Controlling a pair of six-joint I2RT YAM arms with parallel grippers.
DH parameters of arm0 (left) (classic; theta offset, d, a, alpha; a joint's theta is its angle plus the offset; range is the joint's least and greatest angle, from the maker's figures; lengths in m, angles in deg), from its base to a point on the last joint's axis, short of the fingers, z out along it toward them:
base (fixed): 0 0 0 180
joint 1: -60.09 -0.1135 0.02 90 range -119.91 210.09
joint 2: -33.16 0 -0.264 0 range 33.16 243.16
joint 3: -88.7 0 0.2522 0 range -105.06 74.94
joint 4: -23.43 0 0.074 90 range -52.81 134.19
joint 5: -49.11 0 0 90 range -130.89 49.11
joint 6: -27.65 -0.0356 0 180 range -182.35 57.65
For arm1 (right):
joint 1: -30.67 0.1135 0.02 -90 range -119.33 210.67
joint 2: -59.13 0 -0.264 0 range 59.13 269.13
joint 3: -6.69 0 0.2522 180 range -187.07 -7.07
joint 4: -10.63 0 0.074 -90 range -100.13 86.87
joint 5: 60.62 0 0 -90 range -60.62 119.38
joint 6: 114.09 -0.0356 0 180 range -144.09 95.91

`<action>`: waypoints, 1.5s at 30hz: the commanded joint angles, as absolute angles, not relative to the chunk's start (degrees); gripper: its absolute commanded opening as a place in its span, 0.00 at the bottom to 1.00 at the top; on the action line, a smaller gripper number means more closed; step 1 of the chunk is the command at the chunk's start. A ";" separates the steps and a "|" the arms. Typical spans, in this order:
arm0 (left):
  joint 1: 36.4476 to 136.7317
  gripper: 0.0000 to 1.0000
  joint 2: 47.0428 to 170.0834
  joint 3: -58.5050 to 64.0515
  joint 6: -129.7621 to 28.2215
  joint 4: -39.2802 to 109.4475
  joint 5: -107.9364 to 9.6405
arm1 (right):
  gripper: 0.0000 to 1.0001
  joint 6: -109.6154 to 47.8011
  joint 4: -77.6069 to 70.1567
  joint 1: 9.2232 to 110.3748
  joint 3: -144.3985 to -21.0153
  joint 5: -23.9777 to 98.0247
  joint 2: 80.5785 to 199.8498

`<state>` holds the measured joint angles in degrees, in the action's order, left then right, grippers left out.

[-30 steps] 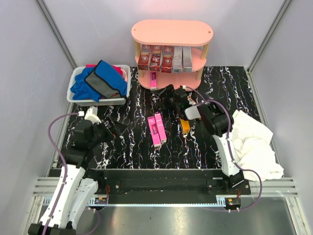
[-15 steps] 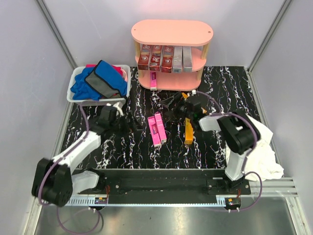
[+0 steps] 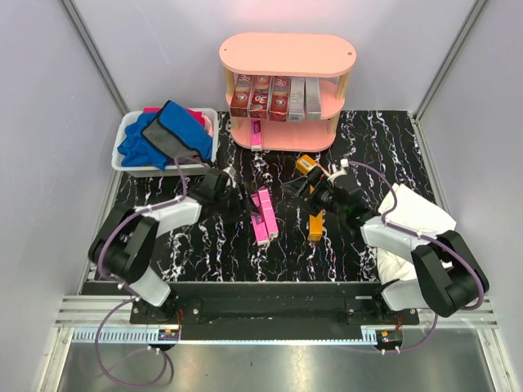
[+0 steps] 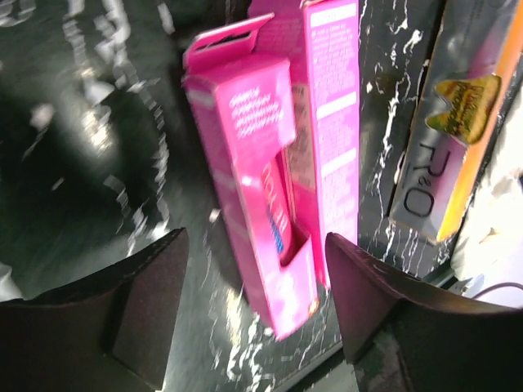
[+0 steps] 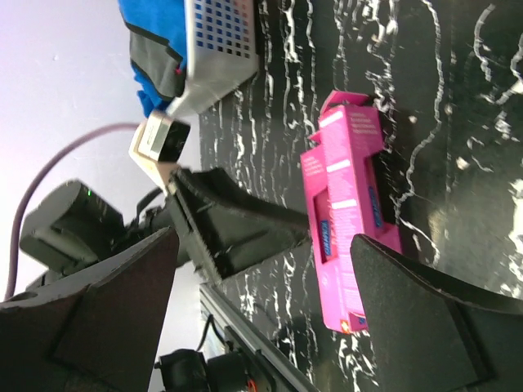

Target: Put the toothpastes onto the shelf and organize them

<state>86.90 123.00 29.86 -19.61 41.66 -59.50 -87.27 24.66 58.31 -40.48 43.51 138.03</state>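
The shelf (image 3: 286, 51) stands at the back, with dark red and silver toothpastes (image 3: 274, 96) lined up on its middle tier and a pink one (image 3: 256, 135) at its foot. Two pink toothpastes (image 3: 263, 215) lie side by side mid-mat. My left gripper (image 3: 248, 206) is open, its fingers straddling the near end of one pink box (image 4: 270, 188) without touching it. My right gripper (image 3: 301, 189) is open and empty, facing the pink boxes (image 5: 347, 212) from the right. One orange toothpaste (image 3: 315, 222) lies under the right arm, another (image 3: 306, 163) behind it.
A white bin (image 3: 163, 169) holding blue and grey cloths (image 3: 163, 135) sits at the back left, close behind the left arm. A crumpled white cloth (image 3: 421, 237) lies on the right side. The orange-and-silver box (image 4: 445, 147) lies just to the right of the pink pair.
The left arm has swung from the left side over to the pink boxes and its jaws have narrowed. The right arm has drawn back from the shelf toward the right.
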 commanded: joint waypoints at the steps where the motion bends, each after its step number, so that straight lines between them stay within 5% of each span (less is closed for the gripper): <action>1: 88.91 0.68 127.54 25.38 -18.67 35.61 -58.47 | 0.95 -84.65 22.97 58.27 -40.03 41.68 134.72; 14: 90.59 0.24 132.56 23.53 -19.72 37.01 -54.42 | 0.95 -85.18 25.78 58.27 -41.00 44.50 138.67; 37: 86.81 0.09 109.38 30.03 -12.62 31.22 -59.43 | 0.95 -78.76 20.08 58.88 -43.81 43.98 134.63; 45: 78.56 0.10 99.26 39.16 -0.40 19.18 -65.66 | 0.96 -71.05 13.75 69.15 -49.69 33.88 131.47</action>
